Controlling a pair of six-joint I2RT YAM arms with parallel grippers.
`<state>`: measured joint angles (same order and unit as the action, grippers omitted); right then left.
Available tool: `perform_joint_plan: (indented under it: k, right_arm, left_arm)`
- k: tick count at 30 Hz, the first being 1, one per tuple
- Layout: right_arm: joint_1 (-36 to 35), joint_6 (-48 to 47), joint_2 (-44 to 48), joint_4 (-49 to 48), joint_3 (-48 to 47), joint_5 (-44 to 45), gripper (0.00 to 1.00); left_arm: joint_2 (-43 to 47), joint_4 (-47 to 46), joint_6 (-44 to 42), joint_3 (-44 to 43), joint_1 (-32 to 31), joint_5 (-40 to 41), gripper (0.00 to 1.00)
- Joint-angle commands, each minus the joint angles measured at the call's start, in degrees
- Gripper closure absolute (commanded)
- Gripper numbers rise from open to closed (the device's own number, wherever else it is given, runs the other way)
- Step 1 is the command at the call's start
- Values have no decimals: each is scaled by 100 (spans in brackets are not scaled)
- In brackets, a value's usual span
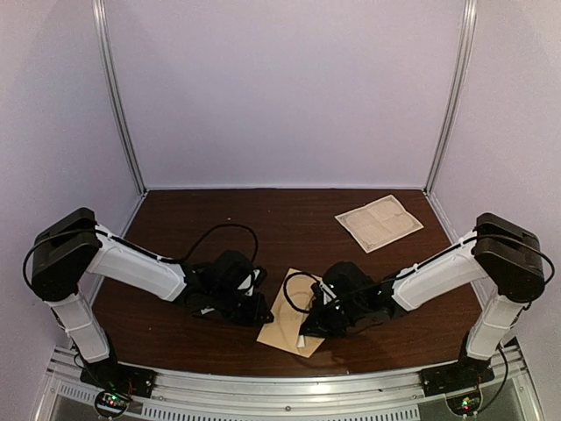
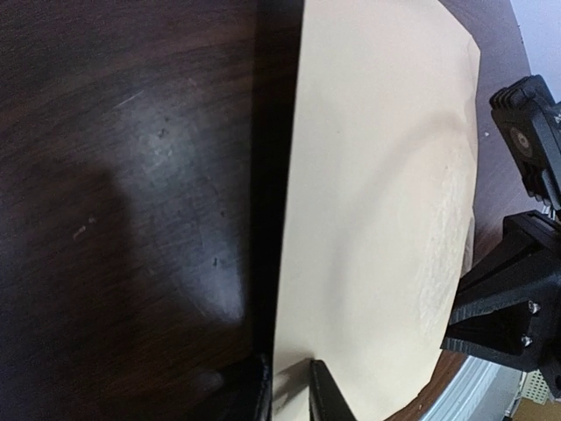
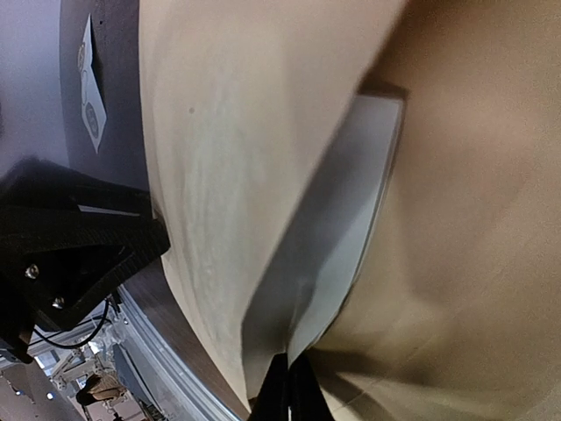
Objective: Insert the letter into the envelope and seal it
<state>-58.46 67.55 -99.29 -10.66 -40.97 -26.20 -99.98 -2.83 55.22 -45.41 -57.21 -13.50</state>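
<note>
Caught mid-insertion near the front edge of the tabletop [image 1: 263,210], right gripper [image 3: 289,386] pinching the letter [image 3: 342,228], left gripper [image 2: 287,375] parted astride the envelope [image 2: 386,193] rim; likely needed a deeper push.

The table [image 1: 263,210] is of dark brown wood with a slight shine, and the left wrist view shows small scratches and pale specks on its surface [image 2: 131,175]. Near its far right corner lies a pale card [image 1: 379,222], flat and turned at an angle; it seems to carry a printed pattern, but this is too small to read. Plain whitish walls [image 1: 289,88] close the space on three sides, with one thin metal post [image 1: 118,96] at each back corner. An aluminium rail [image 1: 289,386] runs along the near edge.
</note>
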Motion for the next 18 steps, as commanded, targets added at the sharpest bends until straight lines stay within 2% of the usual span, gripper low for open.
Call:
perform_joint_plan:
  k: [1, 4, 10, 18]
  right_arm:
    - [-87, 47, 35, -359, -96, 112, 98]
    - [-87, -94, 257, 133, -160, 321, 98]
    - [-87, -168, 747, 791, -71, 673, 98]
    - [-85, 39, 704, 384, 256, 588, 100]
  left_arm:
    - [-169, -120, 19, -85, -209, -324, 84]
    - [-109, -20, 4, -72, -210, -202, 84]
    - [-6, -16, 22, -20, -207, -132, 91]
    - [-11, -137, 51, -3, -219, -230, 92]
